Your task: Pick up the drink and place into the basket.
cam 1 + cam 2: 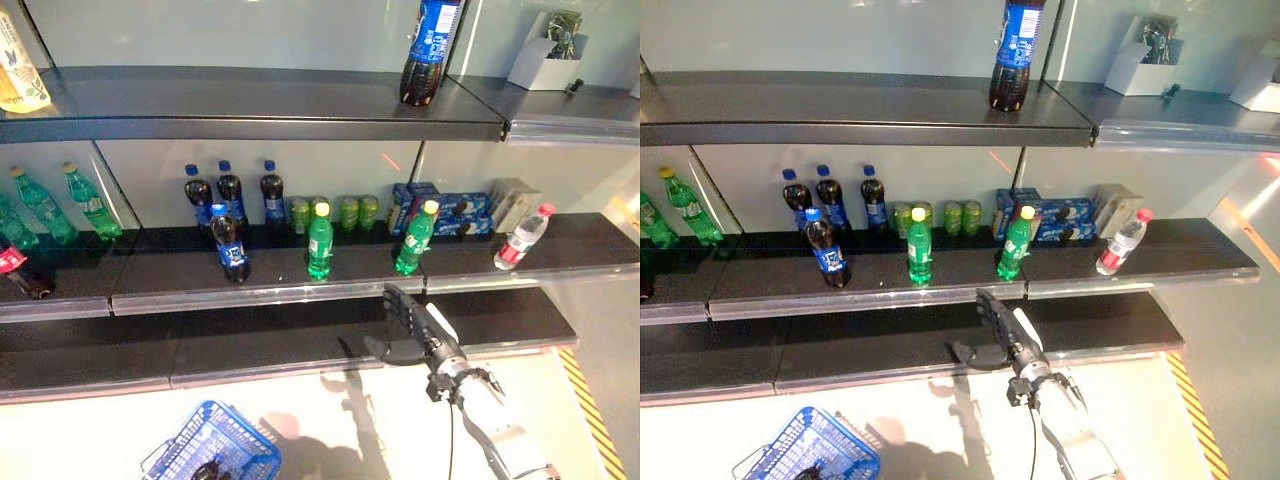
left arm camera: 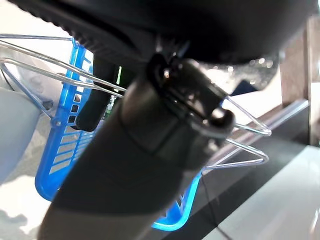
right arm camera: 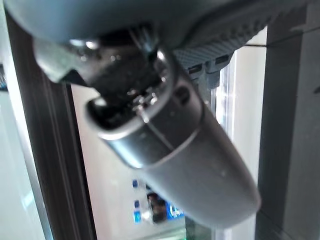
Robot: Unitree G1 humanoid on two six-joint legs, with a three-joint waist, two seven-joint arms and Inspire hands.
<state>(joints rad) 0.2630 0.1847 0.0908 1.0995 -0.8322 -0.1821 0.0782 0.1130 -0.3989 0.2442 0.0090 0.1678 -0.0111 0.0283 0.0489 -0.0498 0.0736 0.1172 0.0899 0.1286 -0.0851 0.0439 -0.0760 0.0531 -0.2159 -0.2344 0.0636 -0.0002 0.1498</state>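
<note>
Green bottle [image 1: 415, 238] stands upright at the front edge of the middle shelf [image 1: 300, 290], its long axis vertical. It is just above and slightly behind the right hand [image 1: 410, 325], whose straight fingers hold nothing. Blue basket [image 1: 215, 445] hangs low on the left, its handle on the left hand [image 2: 165, 125], whose fingers are hidden, so that grip cannot be told.

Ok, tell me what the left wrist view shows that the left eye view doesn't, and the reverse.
Only the left wrist view shows the basket's wire handles close up, passing behind the left hand. Of the two, only the left eye view shows the middle shelf with a green bottle, a cola bottle, and the right hand with fingers straight. Both show the blue basket.
</note>
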